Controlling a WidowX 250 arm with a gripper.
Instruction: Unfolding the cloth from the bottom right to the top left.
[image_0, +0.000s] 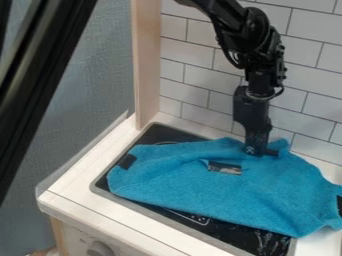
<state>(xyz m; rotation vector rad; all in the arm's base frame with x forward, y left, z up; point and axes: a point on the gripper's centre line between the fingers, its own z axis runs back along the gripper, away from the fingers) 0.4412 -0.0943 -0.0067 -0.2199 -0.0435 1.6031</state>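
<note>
Item one: a blue cloth (200, 192), one piece. We are finding it lying rumpled over the black stove top (163, 134), its right end spreading onto the pale counter (70, 197). Dark patches are marking its left end (127, 161), its middle (225, 168) and its right edge (339, 204).

Handling: we are judging it light, soft and limp, not fragile, with enough nap to be giving good grip. Being floppy, it is likely to be sagging between holds and dragging its folds along; a shallow pinch could be slipping off, a deep one gathering two layers.

Place of hold: for the task's direction, we are favouring the loose near right corner (300, 232), top layer only, lifting low and laying towards the far left.

Item two: one black gripper (260, 151), hanging downward at the cloth's far edge, right of the middle, among raised folds. Whether it is standing wide, narrow or holding fabric, we are not managing to tell.
</note>
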